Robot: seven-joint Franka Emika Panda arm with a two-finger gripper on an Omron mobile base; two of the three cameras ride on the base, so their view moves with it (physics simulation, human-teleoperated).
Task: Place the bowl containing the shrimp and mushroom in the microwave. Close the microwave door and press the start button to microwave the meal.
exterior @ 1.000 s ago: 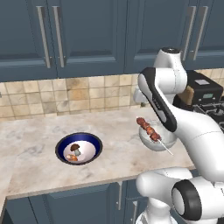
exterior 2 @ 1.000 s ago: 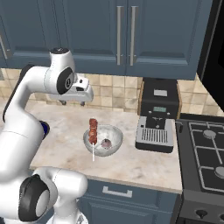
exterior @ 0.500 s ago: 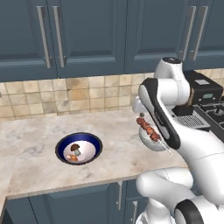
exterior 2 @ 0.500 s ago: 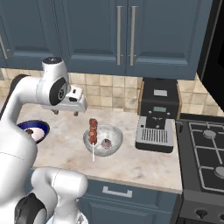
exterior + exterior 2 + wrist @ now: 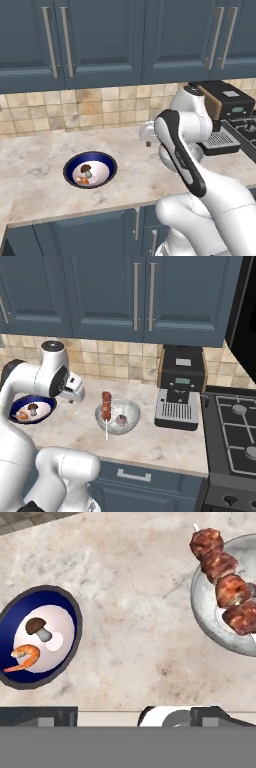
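Note:
The dark blue bowl (image 5: 90, 170) (image 5: 29, 408) (image 5: 37, 637) sits on the marble counter, white inside. In it lie the brown-capped mushroom (image 5: 40, 628) and the orange shrimp (image 5: 24, 657). My gripper (image 5: 148, 144) (image 5: 67, 400) (image 5: 129, 717) hangs open over bare counter between the blue bowl and the grey skewer bowl, pointing down with nothing between its fingers. Its dark fingertips (image 5: 37, 716) stand far apart at the bottom of the hand view. A black slab at the top right, above the stove, looks like part of the microwave (image 5: 245, 316); I cannot tell how its door stands.
A pale grey bowl (image 5: 118, 416) (image 5: 210, 619) with a meat skewer (image 5: 106, 405) (image 5: 225, 594) stands right of my hand. Further right are a black coffee machine (image 5: 181, 388) (image 5: 225, 117) and the stove (image 5: 232, 431). Blue cabinets hang above.
The arm has swung left and down, from near the skewer bowl toward the blue bowl. The jaws have stayed open. Both bowls are where they were.

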